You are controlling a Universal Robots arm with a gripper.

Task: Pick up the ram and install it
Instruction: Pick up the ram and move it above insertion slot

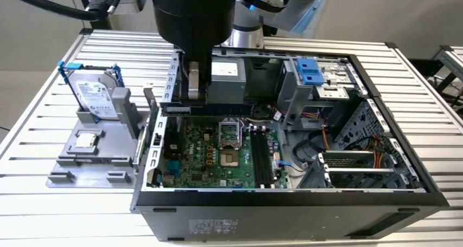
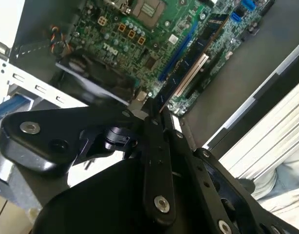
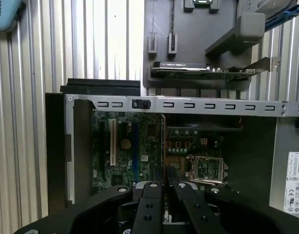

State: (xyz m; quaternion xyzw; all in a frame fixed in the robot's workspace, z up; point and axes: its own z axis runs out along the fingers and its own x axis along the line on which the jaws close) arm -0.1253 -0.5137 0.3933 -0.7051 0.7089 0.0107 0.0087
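Note:
The ram [image 1: 217,109] is a long, thin, dark stick hanging level over the back edge of the green motherboard [image 1: 210,149], inside the open computer case [image 1: 289,195]. My gripper [image 1: 197,101] comes down from above and is shut on the ram near its middle. In the first wrist view the fingers [image 3: 152,204] are pressed together, and the ram [image 3: 163,146] shows edge-on as a thin line running out from them over the board. The long black memory slots [image 1: 261,157] lie below, toward the exterior view's right of the gripper. In the second wrist view the gripper [image 2: 153,108] hovers above the motherboard [image 2: 140,29].
A grey fixture [image 1: 94,149] stands on the slatted table [image 1: 43,117] at the exterior view's left of the case. It holds a silver hard drive with a blue bracket [image 1: 94,92] and a small square chip [image 1: 85,140]. The case also contains a power supply [image 1: 231,76], a drive cage [image 1: 318,76] and cables [image 1: 318,144].

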